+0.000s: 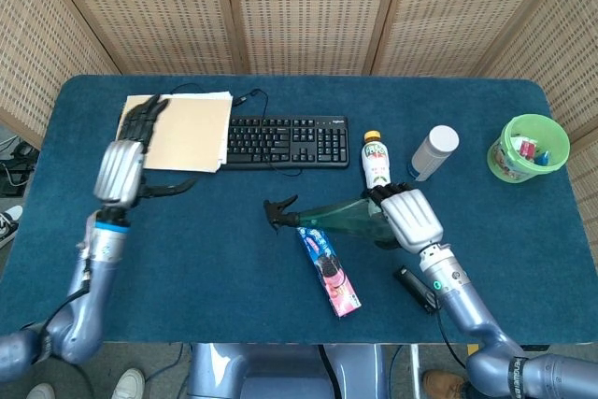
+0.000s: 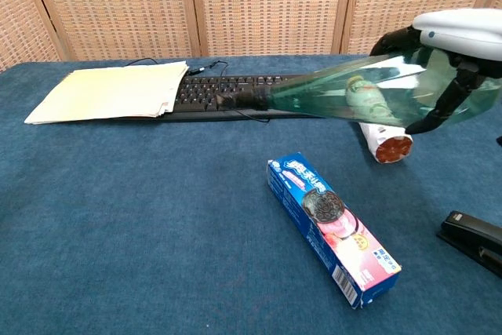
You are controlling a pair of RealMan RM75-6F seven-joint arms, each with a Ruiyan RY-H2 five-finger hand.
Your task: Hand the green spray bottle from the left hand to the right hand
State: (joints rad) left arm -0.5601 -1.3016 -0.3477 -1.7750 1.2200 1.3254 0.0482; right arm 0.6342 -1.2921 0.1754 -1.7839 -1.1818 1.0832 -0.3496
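Above the cookie box (image 1: 329,269), the right robot hand (image 1: 405,217) grips the green spray bottle (image 1: 338,216); the left robot hand (image 1: 123,165) is spread.

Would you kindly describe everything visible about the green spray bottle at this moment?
The translucent green plastic spray bottle has a black trigger nozzle and tapers toward it. It lies roughly horizontal, lifted off the blue table, nozzle pointing to the robot's left. The right hand grips its wide base; nothing else visibly touches it. In the chest view it hangs in front of the black keyboard, above the blue cookie box.
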